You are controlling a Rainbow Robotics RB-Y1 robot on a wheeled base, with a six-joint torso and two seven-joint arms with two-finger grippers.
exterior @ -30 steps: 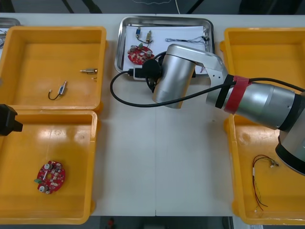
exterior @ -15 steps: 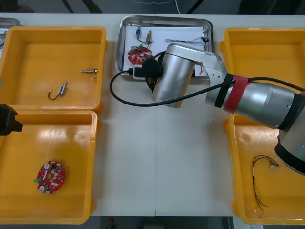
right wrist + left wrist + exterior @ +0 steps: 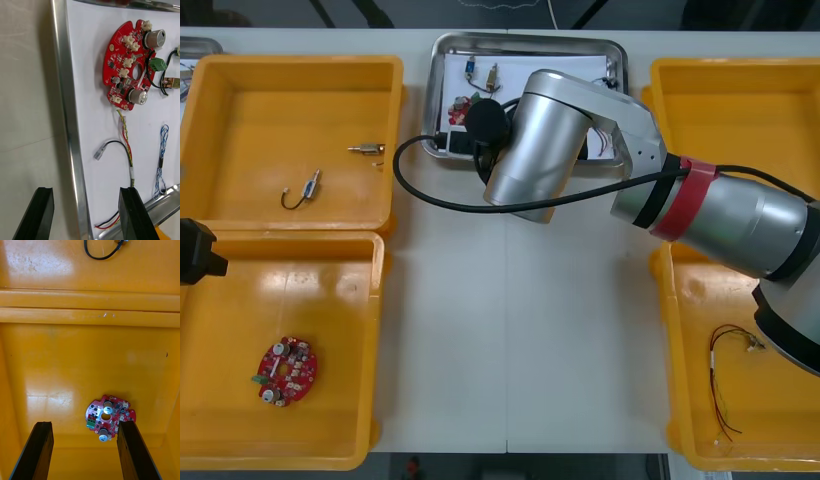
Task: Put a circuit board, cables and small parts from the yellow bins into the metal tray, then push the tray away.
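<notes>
The metal tray [image 3: 66, 93] holds a circuit board [image 3: 131, 67] and cables [image 3: 125, 138]. The right gripper [image 3: 85, 195], fingers spread, straddles the tray's rim. The left gripper [image 3: 84, 425], also spread, hangs over a yellow bin [image 3: 45, 363] holding a second board [image 3: 108, 416].

Circuit board [image 3: 459, 105] half behind right arm [image 3: 542, 140]

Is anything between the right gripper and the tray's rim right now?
Nothing visible. The right gripper is open and straddles the tray at its rim: one finger outside over the table, the other inside, by the red and yellow cable. The left gripper hangs open over a yellow bin.
</notes>
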